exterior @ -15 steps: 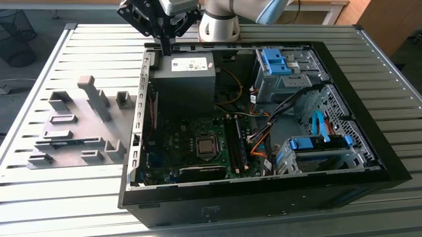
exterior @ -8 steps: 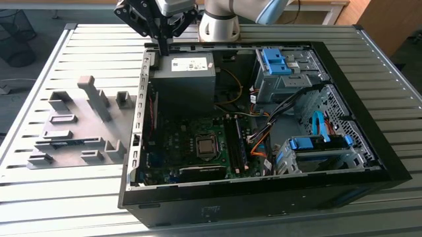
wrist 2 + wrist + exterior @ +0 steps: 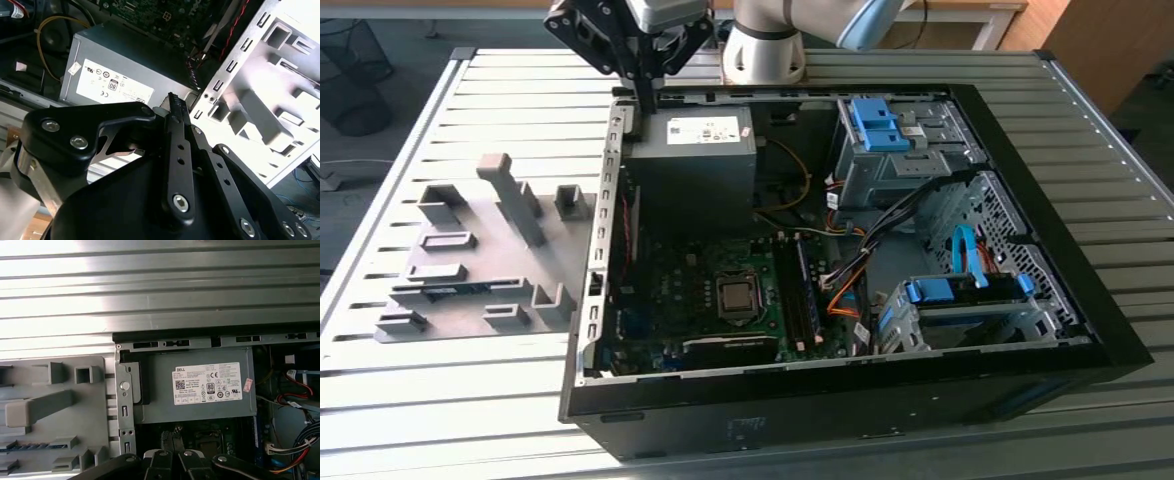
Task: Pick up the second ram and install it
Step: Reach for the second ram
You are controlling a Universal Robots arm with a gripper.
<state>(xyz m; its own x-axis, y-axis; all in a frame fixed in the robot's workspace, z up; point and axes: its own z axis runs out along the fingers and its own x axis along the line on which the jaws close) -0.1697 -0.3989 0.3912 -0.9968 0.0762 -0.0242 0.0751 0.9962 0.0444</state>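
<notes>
The second ram [image 3: 454, 291] stands on edge in a slot of the grey fixture plate [image 3: 467, 215], on the exterior view's left beside the open computer case [image 3: 1067, 300]. In the first wrist view the second ram [image 3: 36, 445] shows as a thin strip with a row of dark chips. My gripper [image 3: 644, 98] hangs over the case's back left corner, just above the grey power supply [image 3: 694, 150], well apart from the ram. Its two thin black fingers [image 3: 174, 102] sit pressed together with nothing between them. The gripper [image 3: 173, 436] points down at the power supply.
A dark green memory stick [image 3: 798, 292] stands in the motherboard slots next to the processor socket [image 3: 736, 294]. Blue drive brackets [image 3: 878, 122] and orange and black cables [image 3: 847, 285] fill the case's right side. Tall grey blocks [image 3: 507, 195] rise from the fixture plate.
</notes>
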